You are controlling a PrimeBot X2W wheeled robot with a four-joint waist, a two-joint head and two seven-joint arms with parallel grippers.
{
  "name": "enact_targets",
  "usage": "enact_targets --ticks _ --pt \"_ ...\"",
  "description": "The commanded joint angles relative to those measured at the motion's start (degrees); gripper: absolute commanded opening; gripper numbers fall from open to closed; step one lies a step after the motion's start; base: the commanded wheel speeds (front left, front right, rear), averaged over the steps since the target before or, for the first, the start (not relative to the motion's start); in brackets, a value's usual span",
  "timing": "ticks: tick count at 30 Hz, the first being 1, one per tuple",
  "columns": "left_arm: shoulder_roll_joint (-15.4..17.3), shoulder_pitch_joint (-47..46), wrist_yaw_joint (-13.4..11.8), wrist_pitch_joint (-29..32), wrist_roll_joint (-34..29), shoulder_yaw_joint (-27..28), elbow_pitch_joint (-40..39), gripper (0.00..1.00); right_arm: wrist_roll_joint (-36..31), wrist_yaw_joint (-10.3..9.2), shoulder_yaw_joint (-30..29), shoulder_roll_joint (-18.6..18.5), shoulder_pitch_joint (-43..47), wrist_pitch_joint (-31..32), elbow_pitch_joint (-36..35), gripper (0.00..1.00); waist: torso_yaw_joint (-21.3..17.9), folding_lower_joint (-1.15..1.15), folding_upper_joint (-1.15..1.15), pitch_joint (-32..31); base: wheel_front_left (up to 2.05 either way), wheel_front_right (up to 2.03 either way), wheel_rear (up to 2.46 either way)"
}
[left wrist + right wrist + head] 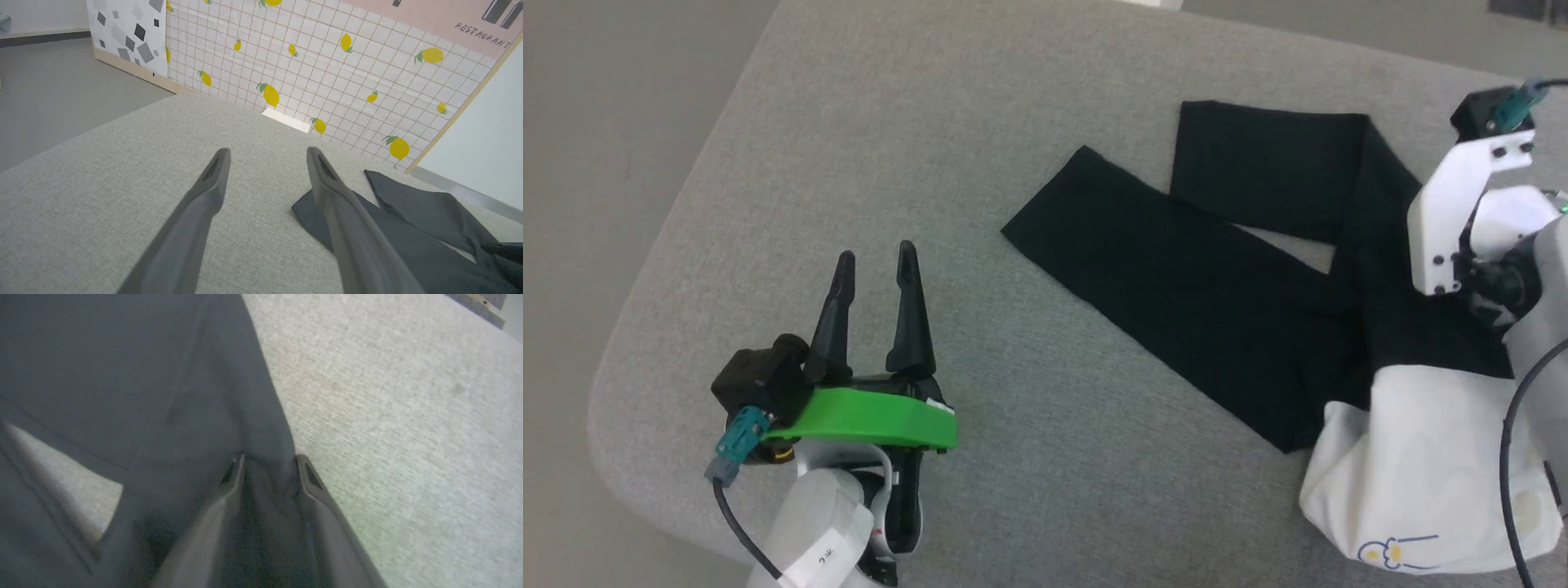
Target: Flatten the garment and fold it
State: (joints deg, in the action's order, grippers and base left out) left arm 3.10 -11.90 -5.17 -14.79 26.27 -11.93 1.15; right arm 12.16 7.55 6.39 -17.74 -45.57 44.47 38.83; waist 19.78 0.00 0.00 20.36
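Garment (1217,269): laid at right of frame, black sleeves spread, white body bunched lower right; flattening judged unfinished, folding not begun. Left gripper (876,253): lower left, fingers parted, empty. Right gripper (270,459): black cloth straddled; clamping cannot be told.

The counter (1013,98) is covered in grey woven cloth, matt and slightly coarse, with a fine fleck. The garment (1201,278) lying on it is soft cloth. Its sleeves are matt black and smooth, and the body beside them is matt white, creased, with a small printed figure.

Well apart from the garment, the left gripper (876,255) has fingers (911,310) of dull black plastic above a semi-glossy green plastic shell and smooth white casing. On the garment's black cloth, the right gripper (269,461) has the same dark matt finish.

Beyond the garment, the wall panel (327,73) looks like a smooth printed sheet with a tile pattern.
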Motion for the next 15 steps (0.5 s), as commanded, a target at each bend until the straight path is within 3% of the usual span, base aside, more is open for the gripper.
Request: enact_targets --ticks 1,4,8,12,15 --pt "-0.21 0.78 -0.15 -0.2 -0.49 0.14 0.03 1.0 1.06 -0.06 1.18 0.53 2.52 0.41 0.79 0.0 0.03 0.0 0.0 0.31 0.0 0.0 0.0" --pt "-0.22 1.06 0.0 -0.2 -1.33 0.38 0.43 1.0 2.09 -0.06 0.84 -0.22 3.25 -5.82 -2.85 0.0 -1.85 0.0 0.0 -1.45 0.0 0.0 0.0" --pt "-0.22 2.14 0.59 -0.2 -2.83 1.15 1.53 1.0 2.44 -0.06 -2.7 0.28 5.88 -19.82 -8.16 0.0 -5.77 0.0 0.0 -5.38 0.0 0.0 0.0" --pt "-0.22 4.25 1.76 -0.2 -4.75 2.16 2.86 1.0 1.06 -0.06 -10.85 2.52 10.65 -31.99 -13.65 0.0 -10.72 0.0 0.0 -9.87 0.0 0.0 0.0" --pt "-0.22 5.6 2.6 -0.2 -6.0 2.64 3.63 1.0 -0.71 -0.06 -18.14 4.18 15.13 -34.73 -17.93 0.0 -13.79 0.0 0.0 -12.16 0.0 0.0 0.0"
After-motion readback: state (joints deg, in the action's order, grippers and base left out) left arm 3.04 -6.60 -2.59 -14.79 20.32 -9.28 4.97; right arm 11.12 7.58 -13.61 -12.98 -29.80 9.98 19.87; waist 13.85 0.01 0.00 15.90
